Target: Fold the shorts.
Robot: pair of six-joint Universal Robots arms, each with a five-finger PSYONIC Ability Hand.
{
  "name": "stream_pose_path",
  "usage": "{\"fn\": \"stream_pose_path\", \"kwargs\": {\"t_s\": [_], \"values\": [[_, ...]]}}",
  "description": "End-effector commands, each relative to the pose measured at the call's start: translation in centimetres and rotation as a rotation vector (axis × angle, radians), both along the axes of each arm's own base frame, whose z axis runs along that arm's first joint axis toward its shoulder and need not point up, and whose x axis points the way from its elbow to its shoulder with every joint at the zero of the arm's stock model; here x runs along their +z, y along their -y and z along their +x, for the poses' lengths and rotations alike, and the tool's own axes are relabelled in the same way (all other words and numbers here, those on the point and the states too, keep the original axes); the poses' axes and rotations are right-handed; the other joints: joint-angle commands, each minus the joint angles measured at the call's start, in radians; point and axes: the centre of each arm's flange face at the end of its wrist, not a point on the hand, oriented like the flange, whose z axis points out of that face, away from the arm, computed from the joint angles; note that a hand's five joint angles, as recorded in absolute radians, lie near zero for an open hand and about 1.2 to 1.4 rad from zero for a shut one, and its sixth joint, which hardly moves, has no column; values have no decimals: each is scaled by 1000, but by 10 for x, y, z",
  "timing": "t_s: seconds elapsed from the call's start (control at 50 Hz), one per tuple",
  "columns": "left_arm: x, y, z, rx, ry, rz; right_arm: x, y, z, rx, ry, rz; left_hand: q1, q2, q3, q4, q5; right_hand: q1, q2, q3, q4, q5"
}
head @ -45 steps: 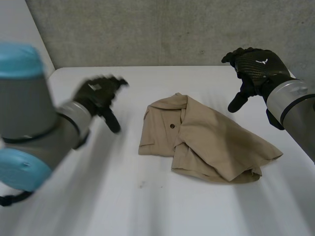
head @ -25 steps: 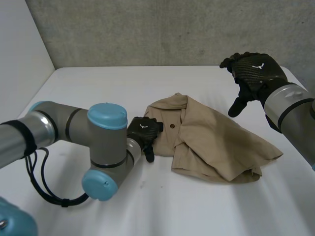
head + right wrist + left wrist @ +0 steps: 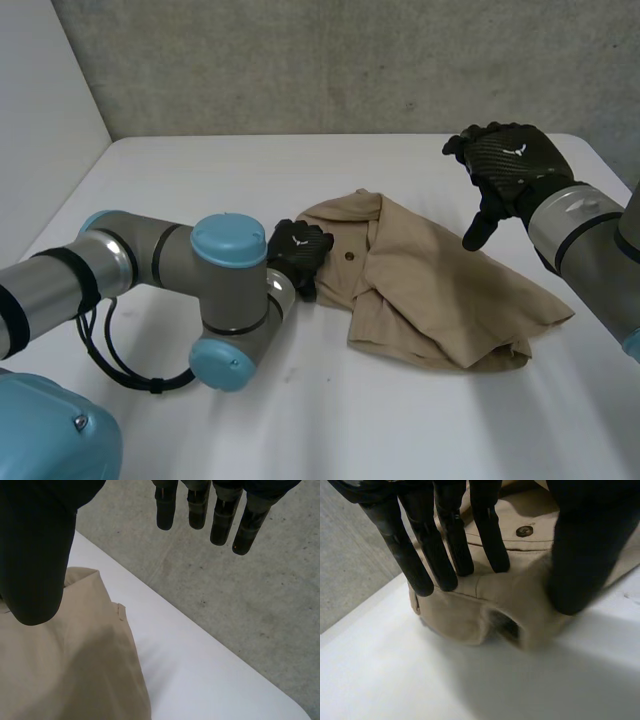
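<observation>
Head view: the khaki shorts [image 3: 440,290] lie crumpled in the middle of the white table [image 3: 200,170], waistband and button [image 3: 349,257] towards the left, in the same place and shape as a second ago. What has changed is the left arm. It has swung in from the table's left side, and the left hand [image 3: 298,252] now sits on the near-left corner of the waistband. The right hand [image 3: 508,160] has barely shifted and hangs above the far right of the cloth, clear of it.

Left wrist view: the fingers [image 3: 450,540] rest straight on top of the waistband and the thumb [image 3: 582,560] presses in from the opposite side. The cloth is humped up between them with a small tunnel of fold, so I read this as a pinch taking hold of that corner.

Right wrist view: the fingers [image 3: 197,505] are straight and spread, the thumb stands well apart, and they hold nothing. The shorts' edge lies below the thumb.

The first grasp looks made. The right hand probably has to come down on its own corner before any fold can start.
</observation>
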Motion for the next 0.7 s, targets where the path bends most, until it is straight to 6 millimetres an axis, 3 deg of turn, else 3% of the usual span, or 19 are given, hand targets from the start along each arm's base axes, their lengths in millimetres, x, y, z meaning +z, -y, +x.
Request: {"fn": "stream_pose_path", "kwargs": {"t_s": [0.02,0.16,0.24,0.32,0.42,0.56,0.64,0.7], "values": [[6,13,2,21,-21,-26,-1,0,0,-1,-2,4,451,463,461,459,580,-28,-48,-39,-61,-71],[22,30,14,64,-46,-52,-2,-1,0,1,-4,5,592,604,602,600,721,-28,-48,-39,-61,-71],[46,41,25,97,-69,-98,-3,-1,0,1,-5,8,592,604,602,600,721,-28,-48,-39,-61,-71],[73,61,51,174,-93,-145,-7,0,0,2,-13,17,592,604,602,600,721,-28,-48,-39,-61,-71],[112,93,101,349,-138,-245,-13,2,1,3,-26,30,592,604,602,600,721,-28,-48,-39,-61,-71],[166,113,152,498,-243,-410,-14,1,2,5,-28,34,592,604,602,600,721,-28,-48,-39,-61,-71],[190,112,162,509,-359,-455,-15,-1,3,11,-29,35,592,604,602,600,721,-28,-48,-39,-61,-71],[197,109,160,489,-432,-445,-15,-4,7,24,-30,34,592,604,602,600,721,-28,-48,-39,-61,-71]]}}
